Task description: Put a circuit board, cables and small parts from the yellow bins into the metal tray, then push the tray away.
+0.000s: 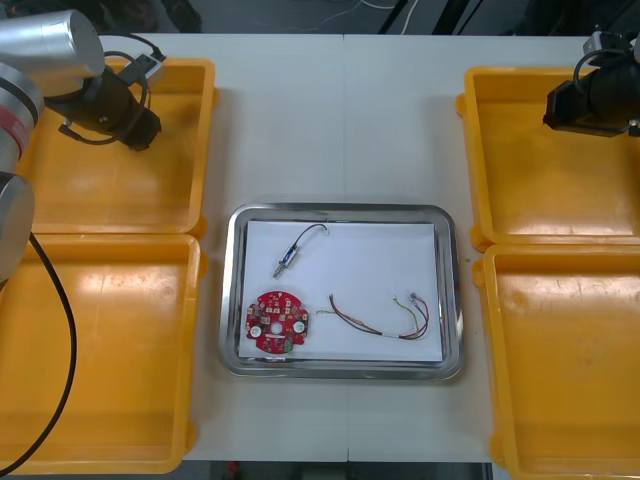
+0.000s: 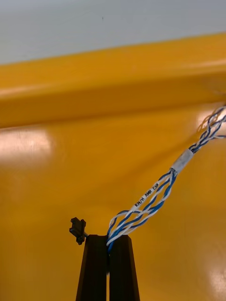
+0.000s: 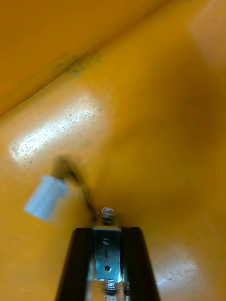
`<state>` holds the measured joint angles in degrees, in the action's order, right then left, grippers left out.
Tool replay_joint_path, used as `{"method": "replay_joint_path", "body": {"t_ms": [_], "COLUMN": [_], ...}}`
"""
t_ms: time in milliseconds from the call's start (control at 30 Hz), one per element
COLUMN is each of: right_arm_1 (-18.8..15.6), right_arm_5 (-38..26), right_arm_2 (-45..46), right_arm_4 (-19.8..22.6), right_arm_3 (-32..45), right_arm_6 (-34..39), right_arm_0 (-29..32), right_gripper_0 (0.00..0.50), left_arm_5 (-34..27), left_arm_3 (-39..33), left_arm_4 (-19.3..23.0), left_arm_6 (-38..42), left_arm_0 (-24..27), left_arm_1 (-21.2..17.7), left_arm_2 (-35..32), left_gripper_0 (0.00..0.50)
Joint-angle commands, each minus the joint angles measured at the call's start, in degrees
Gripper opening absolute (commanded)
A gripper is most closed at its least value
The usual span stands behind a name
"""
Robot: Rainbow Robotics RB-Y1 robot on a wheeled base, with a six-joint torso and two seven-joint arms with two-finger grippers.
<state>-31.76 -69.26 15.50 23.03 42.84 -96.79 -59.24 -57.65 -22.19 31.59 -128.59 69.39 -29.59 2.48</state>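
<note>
The right hand (image 2: 108, 237) pinched the blue and white cable (image 2: 155, 200) near one end over the far right yellow bin (image 1: 545, 190), probably to lift it clear. The left hand (image 3: 107, 231) gripped a small metal part (image 3: 107, 251) above the far left bin (image 1: 120, 190). The metal tray (image 1: 340, 212) sat mid-surface and held the circuit board (image 1: 277, 322).

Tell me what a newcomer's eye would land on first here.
The shiny metal tray in the middle, white inside, holding a red circuit board and loose cables. Next, the right gripper over the far right yellow bin, fingers shut on a twisted blue and white cable, and the left gripper over the far left yellow bin, pinching a small metal part.
</note>
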Motion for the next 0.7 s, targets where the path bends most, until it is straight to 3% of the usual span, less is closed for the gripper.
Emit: {"method": "replay_joint_path", "body": {"t_ms": [33, 467, 700], "right_arm_1": [-2.4, -2.2, -1.4], "right_arm_5": [-2.9, -13.5, -18.4], "right_arm_2": [0.9, 2.1, 3.0], "right_arm_4": [1.0, 2.4, 2.7], "right_arm_3": [6.4, 22.0, 29.0], "right_arm_6": [-1.2, 1.3, 3.2], "right_arm_0": [3.0, 10.9, 13.7], "right_gripper_0": [0.0, 0.0, 0.0], "left_arm_5": [0.6, -2.3, -8.2], "left_arm_3": [0.0, 0.0, -2.9], "left_arm_4": [0.3, 2.3, 4.4], "left_arm_6": [-3.3, -3.2, -1.9], "left_arm_0": [2.4, 2.4, 2.3], "left_arm_1": [0.9, -0.6, -2.0], "left_arm_2": [0.5, 0.5, 0.5], "left_gripper_0": [0.0, 0.0, 0.0]}}
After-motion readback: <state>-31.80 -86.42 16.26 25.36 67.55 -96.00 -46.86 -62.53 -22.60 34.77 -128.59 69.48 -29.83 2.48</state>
